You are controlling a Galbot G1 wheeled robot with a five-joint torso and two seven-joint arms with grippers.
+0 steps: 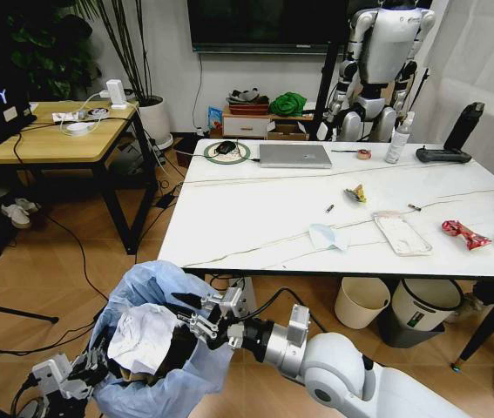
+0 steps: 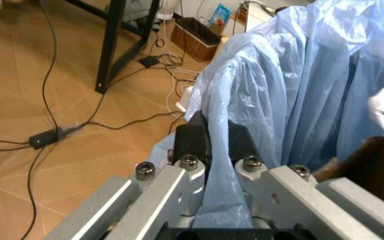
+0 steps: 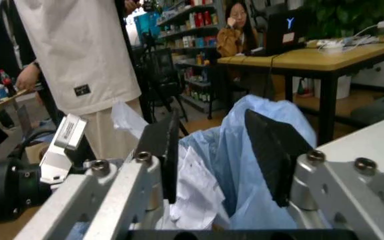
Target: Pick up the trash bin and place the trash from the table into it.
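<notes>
Looking down from the head camera, you are seeing the trash bin (image 1: 155, 348) held off the floor in front of the table (image 1: 255, 222), crumpled white paper (image 1: 142, 338) sitting inside its puffy light-blue liner. Your left gripper (image 2: 215, 145) is clamping a fold of that crinkled plastic, which the left wrist view is showing close up. Your right gripper (image 3: 222, 150) is standing over the bin's mouth, black pads (image 3: 275, 150) spread apart. A face mask (image 1: 328, 236) and red wrapper (image 1: 464, 233) are lying on the marble-look top.
</notes>
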